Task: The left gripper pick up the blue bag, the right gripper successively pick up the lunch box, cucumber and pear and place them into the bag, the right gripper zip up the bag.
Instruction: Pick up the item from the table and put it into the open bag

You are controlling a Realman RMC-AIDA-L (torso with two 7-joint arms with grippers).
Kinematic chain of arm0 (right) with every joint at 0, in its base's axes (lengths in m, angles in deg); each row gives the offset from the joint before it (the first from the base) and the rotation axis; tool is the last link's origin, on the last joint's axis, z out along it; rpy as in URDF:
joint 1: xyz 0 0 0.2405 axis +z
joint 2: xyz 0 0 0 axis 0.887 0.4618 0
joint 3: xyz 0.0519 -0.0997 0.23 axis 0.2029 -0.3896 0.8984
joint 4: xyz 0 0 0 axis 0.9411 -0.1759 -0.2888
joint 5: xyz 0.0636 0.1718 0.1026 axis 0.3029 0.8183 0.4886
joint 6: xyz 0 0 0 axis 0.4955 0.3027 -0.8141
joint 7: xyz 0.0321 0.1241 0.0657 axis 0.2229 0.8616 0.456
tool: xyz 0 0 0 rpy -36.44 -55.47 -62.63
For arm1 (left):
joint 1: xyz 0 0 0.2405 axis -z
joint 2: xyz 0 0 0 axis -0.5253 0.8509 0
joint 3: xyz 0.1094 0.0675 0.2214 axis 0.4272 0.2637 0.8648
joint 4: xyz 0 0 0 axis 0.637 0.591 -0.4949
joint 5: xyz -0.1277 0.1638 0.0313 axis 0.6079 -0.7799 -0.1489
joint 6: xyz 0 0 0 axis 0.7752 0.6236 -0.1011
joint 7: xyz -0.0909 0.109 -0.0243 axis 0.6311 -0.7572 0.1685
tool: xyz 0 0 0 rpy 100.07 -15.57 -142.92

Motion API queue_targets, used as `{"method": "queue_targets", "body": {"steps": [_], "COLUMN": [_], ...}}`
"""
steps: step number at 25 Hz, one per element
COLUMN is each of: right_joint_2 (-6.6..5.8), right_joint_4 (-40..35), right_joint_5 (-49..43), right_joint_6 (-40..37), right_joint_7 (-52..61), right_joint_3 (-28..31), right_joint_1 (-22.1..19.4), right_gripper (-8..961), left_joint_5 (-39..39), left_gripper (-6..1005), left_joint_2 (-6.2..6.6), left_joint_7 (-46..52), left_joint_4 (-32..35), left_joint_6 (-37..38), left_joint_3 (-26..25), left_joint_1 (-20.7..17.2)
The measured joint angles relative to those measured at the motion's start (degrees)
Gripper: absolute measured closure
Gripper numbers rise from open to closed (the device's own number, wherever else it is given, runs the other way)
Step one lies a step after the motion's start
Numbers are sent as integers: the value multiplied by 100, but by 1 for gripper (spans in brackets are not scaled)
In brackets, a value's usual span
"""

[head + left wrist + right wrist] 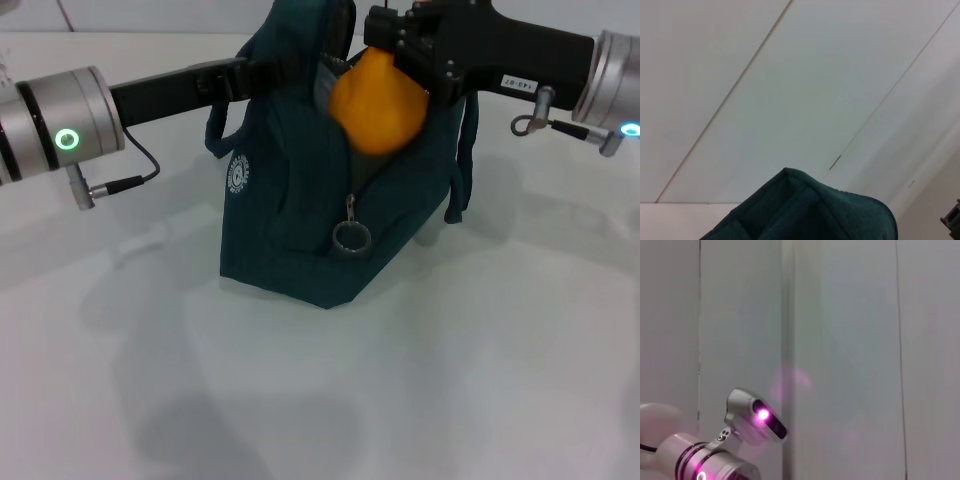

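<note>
I've got the blue bag point(300, 230) standing upright on the white bench point(450, 380), toward its far edge and about midway across, mouth open at the top. My left gripper point(262, 78) reaches in from the left and is clamped on the bag's upper rim beside a loop handle, holding that side up. The fingertips are buried in the fabric, but they look pressed together on it.

My right gripper point(392, 48) comes in from the right and sits over the open mouth. It's pinching the pear point(378, 102) near its top, and the orange fruit hangs half inside the opening, its lower part against the bag's inner fabric.

The zipper runs down the front of the bag, unzipped, with the metal ring pull point(351, 236) dangling near the bottom.

My left wrist camera catches only the bag's teal rim point(810, 210) against a pale wall. The right wrist camera shows the robot's own left arm and no task items.
</note>
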Motion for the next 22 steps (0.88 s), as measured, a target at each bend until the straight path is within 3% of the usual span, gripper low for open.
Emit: {"method": "queue_targets", "body": {"steps": [22], "right_joint_2": [9], "right_joint_4": [19], "right_joint_5": [-2], "right_joint_6": [248], "right_joint_7": [59], "right_joint_3": [-276], "right_joint_1": [19], "right_gripper": [839], "left_joint_5": [-1], "left_gripper": [960], "left_joint_2": [6], "left_joint_7": [0], "left_joint_4": [0], "left_joint_6": [-21], "left_joint_3": [19], "left_joint_1": [14]}}
